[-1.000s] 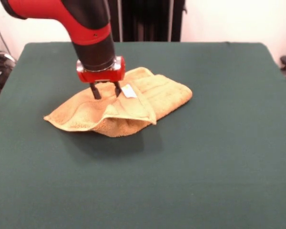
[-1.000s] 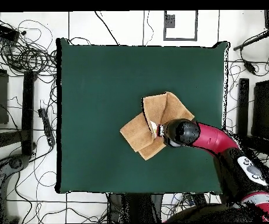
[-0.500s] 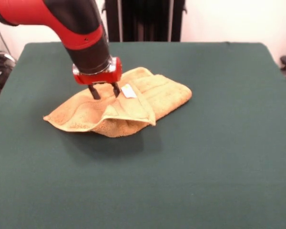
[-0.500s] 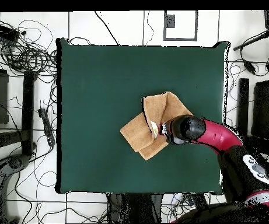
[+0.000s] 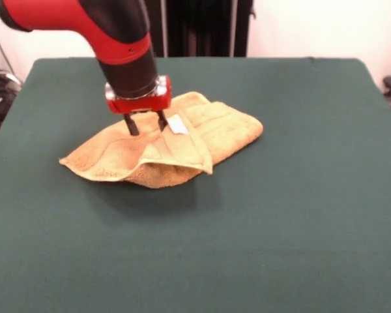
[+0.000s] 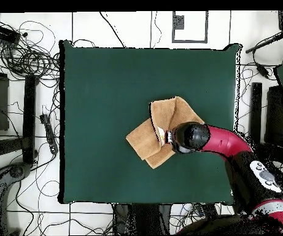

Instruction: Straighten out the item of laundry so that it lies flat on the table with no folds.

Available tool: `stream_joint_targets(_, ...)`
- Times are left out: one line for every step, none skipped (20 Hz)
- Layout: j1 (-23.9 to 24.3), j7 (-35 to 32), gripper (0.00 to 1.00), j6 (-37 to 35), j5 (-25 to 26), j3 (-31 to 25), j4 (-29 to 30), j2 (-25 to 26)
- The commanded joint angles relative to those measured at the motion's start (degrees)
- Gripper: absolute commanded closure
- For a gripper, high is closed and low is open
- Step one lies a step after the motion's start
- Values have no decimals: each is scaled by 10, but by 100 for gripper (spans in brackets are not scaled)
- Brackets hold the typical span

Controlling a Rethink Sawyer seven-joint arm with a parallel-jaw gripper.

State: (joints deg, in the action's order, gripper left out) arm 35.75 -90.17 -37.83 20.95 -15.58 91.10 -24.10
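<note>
**Folded terry towel under the gripper**

The golden-tan terry towel (image 5: 163,145) lies folded and rumpled near the middle of the dark green felt table (image 5: 300,215), its white tag (image 5: 176,124) showing. The gripper (image 5: 145,123) has its two dark fingers apart, tips at the cloth. Since half a second ago, the arm has shifted slightly to the right.

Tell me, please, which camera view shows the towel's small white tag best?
The front view: the tag lies plainly exposed on the folded towel, just beside the open gripper. In the overhead view, only a pale sliver shows at the arm's edge, since the arm covers that part of the towel.
</note>
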Motion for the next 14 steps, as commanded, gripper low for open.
stream_joint_targets(-81, -102, 0, 90, 25, 5, 65, -42)
stream_joint_targets(-95, -116, 0, 90, 21, 9, 71, -50)
stream_joint_targets(-109, -125, 0, 86, 16, 14, 74, -58)
stream_joint_targets(-122, -133, 0, 81, 9, 19, 76, -63)
stream_joint_targets(-131, -140, 0, 78, 2, 24, 78, -67)
stream_joint_targets(-148, -152, 0, 69, -10, 32, 77, -70)
stream_joint_targets(-160, -159, 0, 62, -18, 37, 75, -72)
stream_joint_targets(-171, -164, 0, 55, -28, 43, 71, -72)
stream_joint_targets(-180, -172, 0, 53, -37, 48, 69, -72)
stream_joint_targets(-188, -177, 0, 51, -45, 53, 66, -71)
stream_joint_targets(-196, -178, 0, 48, -51, 57, 63, -71)
stream_joint_targets(-202, -176, 0, 43, -57, 61, 59, -72)
stream_joint_targets(-209, -176, 0, 37, -64, 66, 56, -73)
stream_joint_targets(-214, -175, 0, 33, -70, 70, 53, -73)
